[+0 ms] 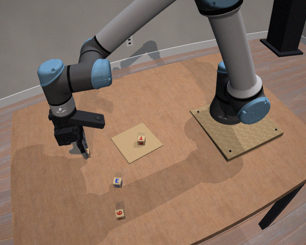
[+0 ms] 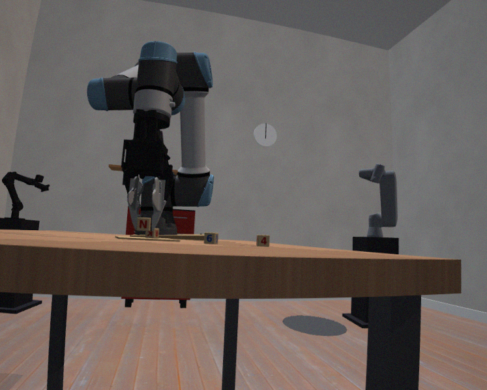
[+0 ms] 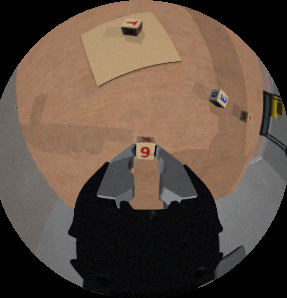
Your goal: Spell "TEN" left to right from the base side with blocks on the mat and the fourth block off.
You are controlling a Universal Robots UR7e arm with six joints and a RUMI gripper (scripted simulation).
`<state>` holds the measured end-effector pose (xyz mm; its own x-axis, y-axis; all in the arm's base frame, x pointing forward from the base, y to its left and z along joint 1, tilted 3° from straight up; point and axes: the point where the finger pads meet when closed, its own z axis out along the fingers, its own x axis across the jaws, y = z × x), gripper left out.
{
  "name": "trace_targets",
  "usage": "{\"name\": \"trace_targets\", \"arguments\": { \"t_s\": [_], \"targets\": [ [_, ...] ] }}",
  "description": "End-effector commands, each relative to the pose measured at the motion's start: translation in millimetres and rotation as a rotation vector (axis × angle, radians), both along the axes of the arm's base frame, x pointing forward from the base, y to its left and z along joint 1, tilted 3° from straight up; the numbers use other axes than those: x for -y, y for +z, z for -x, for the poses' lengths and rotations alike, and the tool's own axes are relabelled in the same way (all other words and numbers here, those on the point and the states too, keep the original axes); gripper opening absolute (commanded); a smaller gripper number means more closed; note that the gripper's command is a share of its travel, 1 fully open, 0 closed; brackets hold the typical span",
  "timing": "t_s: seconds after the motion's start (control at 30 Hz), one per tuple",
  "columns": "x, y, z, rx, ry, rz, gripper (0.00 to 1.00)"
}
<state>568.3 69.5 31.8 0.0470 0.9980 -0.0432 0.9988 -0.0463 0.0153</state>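
Block carrying N gripped and lifted; face change advised before placing

At the left of the top view, the gripper (image 1: pixel 86 155) (image 2: pixel 145 222) (image 3: pixel 144 145) has its fingers drawn in to a block's width, closed on the N block (image 1: pixel 88 152) (image 2: pixel 143 224) (image 3: pixel 145 150); the exterior view shows this block raised above the table, N on the side away from the base; the wrist view shows a red 9, judged to be its top face.

Next, nearer the front edge, lie the E block (image 1: pixel 117 182) (image 2: pixel 210 238) (image 3: pixel 218 98), E uppermost, and the spare block (image 1: pixel 119 214) (image 2: pixel 262 240) (image 3: pixel 245 117); both are off the mat (image 1: pixel 124 147) (image 2: pixel 168 239) (image 3: pixel 104 65). To their right, the T block (image 1: pixel 141 140) (image 2: pixel 152 233) (image 3: pixel 131 27) stands on the mat, T uppermost.

Recommendation: keep the grip firm and centred; tip the block so N comes uppermost, regripping if the wrist cannot do it; check N's heading from the base; leave a block's room for E beside T; lower level and release gently, since a tilted release could roll the block or nudge T.
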Motion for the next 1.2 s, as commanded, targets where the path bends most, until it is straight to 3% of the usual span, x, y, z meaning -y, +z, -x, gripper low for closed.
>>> {"name": "trace_targets", "arguments": {
  "t_s": [0.0,0.1,0.27,0.5,0.73,0.93,1.17],
  "targets": [
    [-2.8,47.5,-1.4,0.006,0.001,0.001,0.05],
    [-3.7,66.9,-1.1,0.006,0.001,0.001,0.05],
    [-4.0,78.5,-0.9,0.006,0.001,0.001,0.05],
    [-3.7,81.8,-0.8,0.006,0.000,0.001,0.05],
    [-3.9,74.2,1.5,-0.003,0.014,0.001,0.05],
    [-3.6,36.8,2.5,-0.011,0.168,0.003,0.05],
    [-2.6,37.2,2.1,-0.004,0.168,0.002,0.05]
  ]
}}
